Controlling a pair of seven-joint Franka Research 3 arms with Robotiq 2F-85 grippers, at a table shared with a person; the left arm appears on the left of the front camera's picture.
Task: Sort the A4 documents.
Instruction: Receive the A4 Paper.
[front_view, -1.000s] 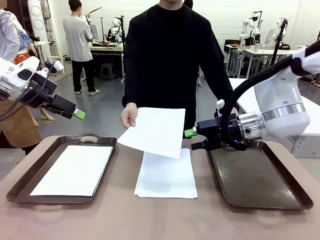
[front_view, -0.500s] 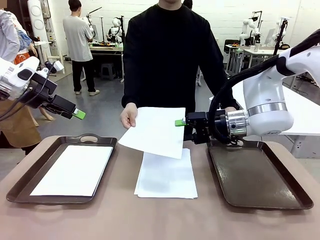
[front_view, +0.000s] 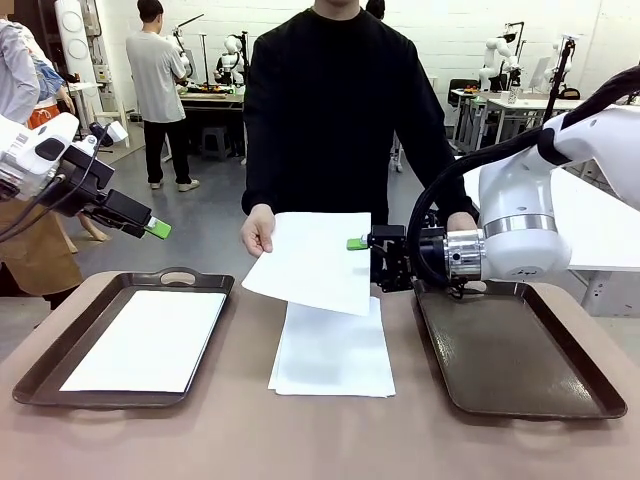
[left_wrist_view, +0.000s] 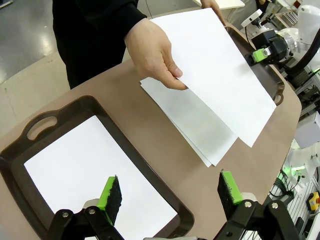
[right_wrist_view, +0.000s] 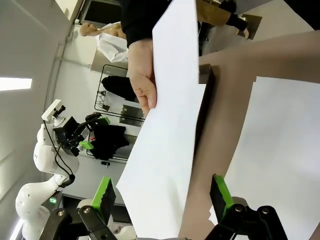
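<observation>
A person's hand (front_view: 258, 232) holds one of the A4 documents (front_view: 312, 262) tilted in the air over the table's middle. My right gripper (front_view: 358, 246) has reached that sheet's right edge. In the right wrist view the sheet (right_wrist_view: 162, 140) runs down between the open green fingers (right_wrist_view: 104, 192), and the right gripper (right_wrist_view: 162, 195) stands open around it. A stack of A4 documents (front_view: 332, 350) lies flat below. Another sheet (front_view: 145, 340) lies in the left tray (front_view: 60, 345). My left gripper (front_view: 152, 228) hangs open above that tray (left_wrist_view: 150, 185), with nothing between the jaws of the left gripper (left_wrist_view: 170, 190).
A dark brown tray (front_view: 515, 355) sits at the right under my right arm, with nothing in it. The person stands at the far edge in a black top. Bare brown tabletop (front_view: 240, 420) runs along the near side. Other people and benches stand far behind.
My right gripper has moved a little left to the held sheet's right edge. The left arm and the person's sheet have hardly moved.
</observation>
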